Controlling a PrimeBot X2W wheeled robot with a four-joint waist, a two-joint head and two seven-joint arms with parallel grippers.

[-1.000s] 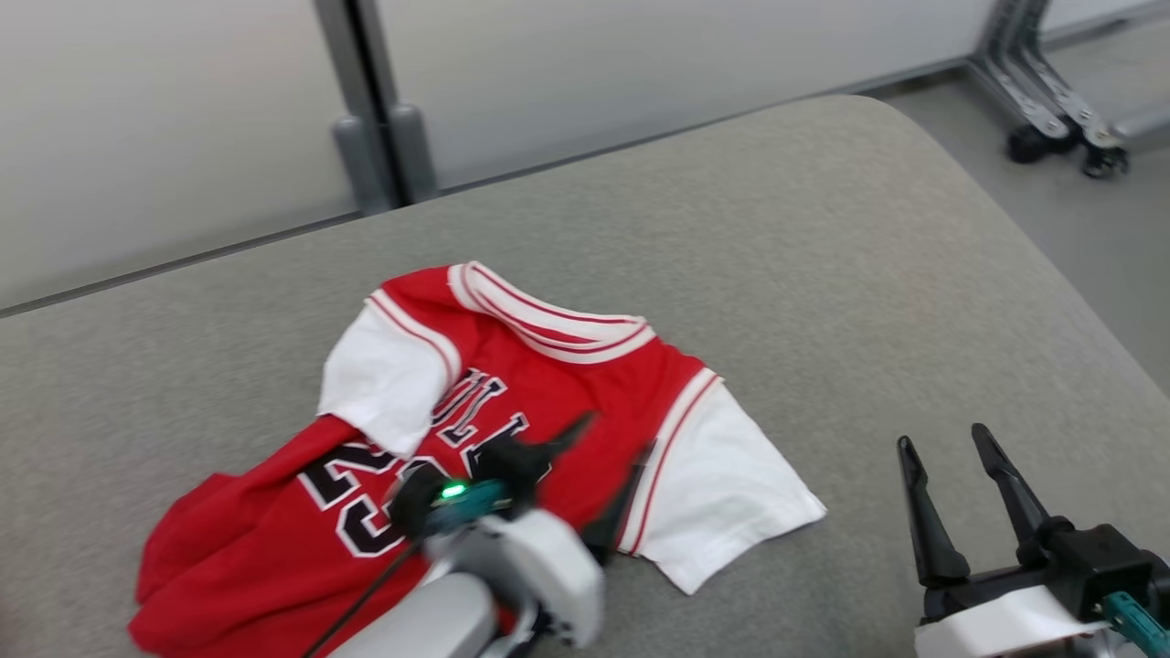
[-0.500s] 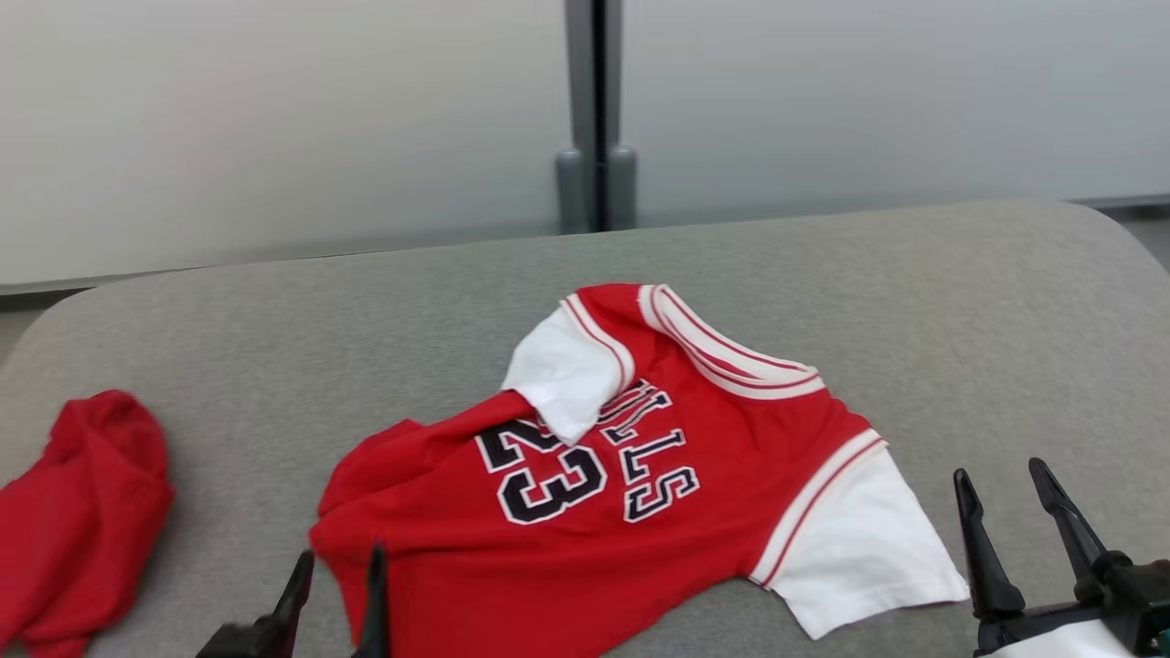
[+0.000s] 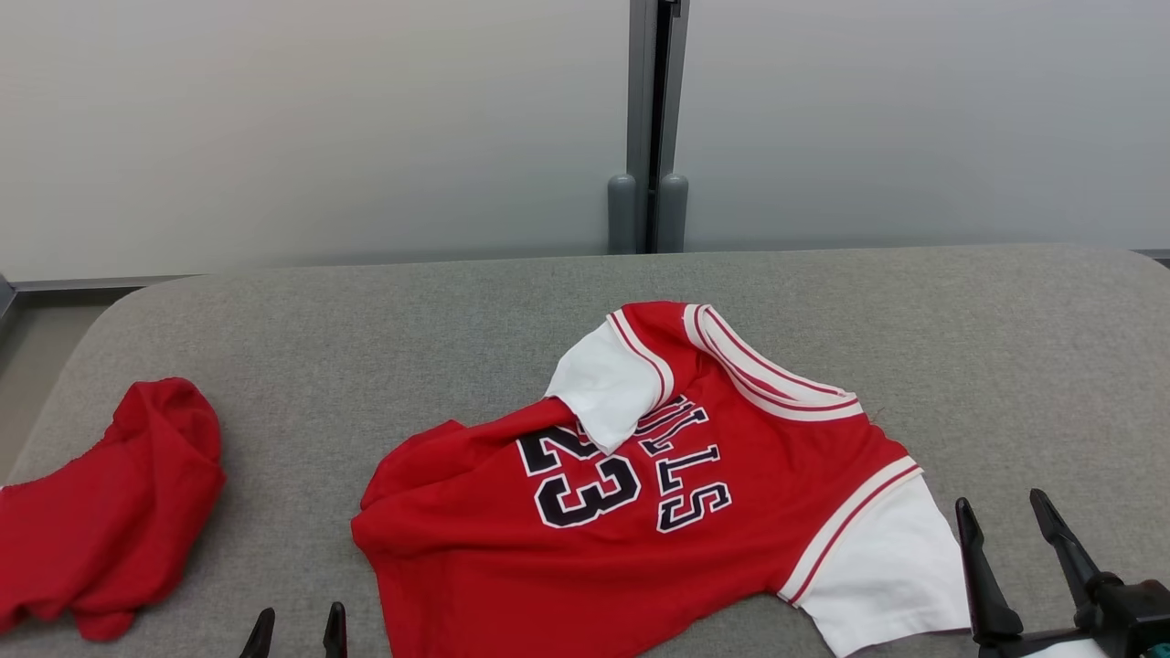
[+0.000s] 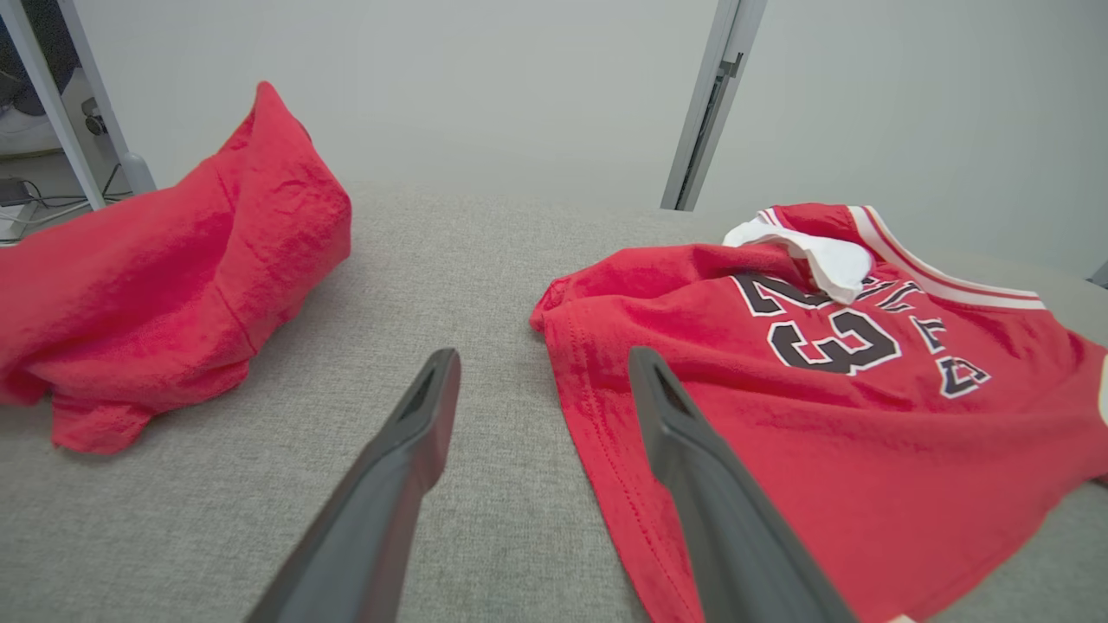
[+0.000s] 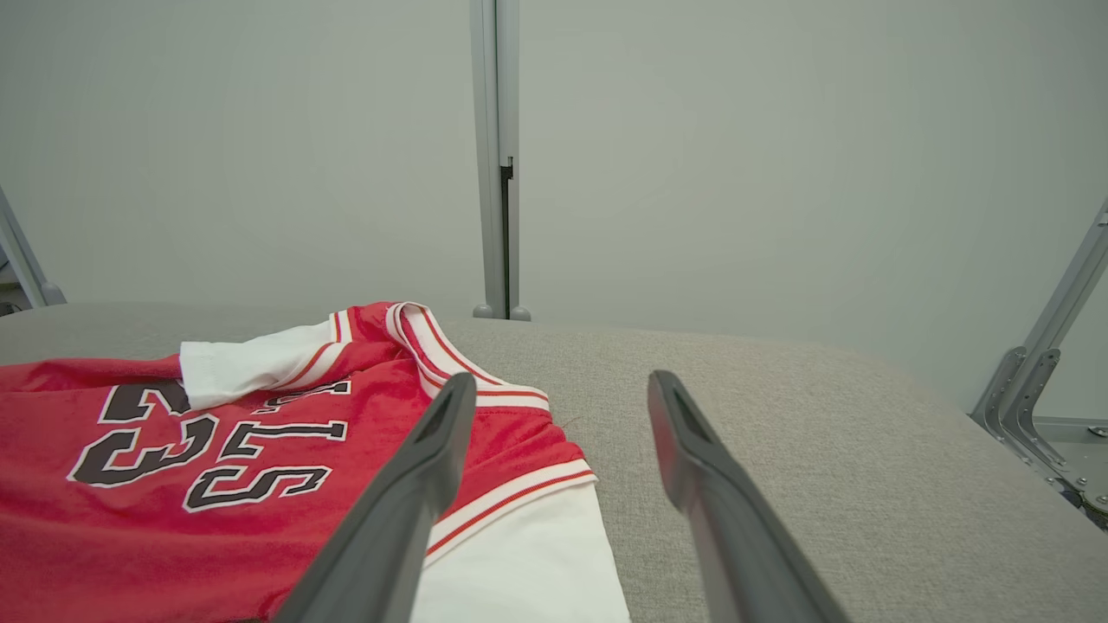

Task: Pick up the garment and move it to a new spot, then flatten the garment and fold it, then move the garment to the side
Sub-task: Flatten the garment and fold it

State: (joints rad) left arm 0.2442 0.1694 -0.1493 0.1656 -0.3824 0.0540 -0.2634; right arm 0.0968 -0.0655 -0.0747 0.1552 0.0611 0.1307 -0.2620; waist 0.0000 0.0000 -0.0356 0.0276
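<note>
Red-and-white jersey (image 3: 640, 512) lies rumpled on the grey padded table (image 3: 457, 311), head view — the left gripper (image 3: 303, 610) has pulled back off it, spread. Left wrist view: its hem just alongside. Right wrist view: right gripper (image 5: 558, 381) spread, empty — flattening seems next.

Left gripper (image 4: 544, 363) on my wrist cam: fingers spread wide, nothing between them. Jersey (image 4: 822, 415) lies at the view's right on the grey surface (image 4: 450, 260), number 23 facing up. Its hem edge passes behind the right-hand finger; can't tell if they touch. White sleeve (image 4: 822, 255) is flopped over onto the chest. Crumpled red cloth (image 4: 173, 285) at the view's left, well apart. Grey post (image 4: 705, 104) behind.
</note>
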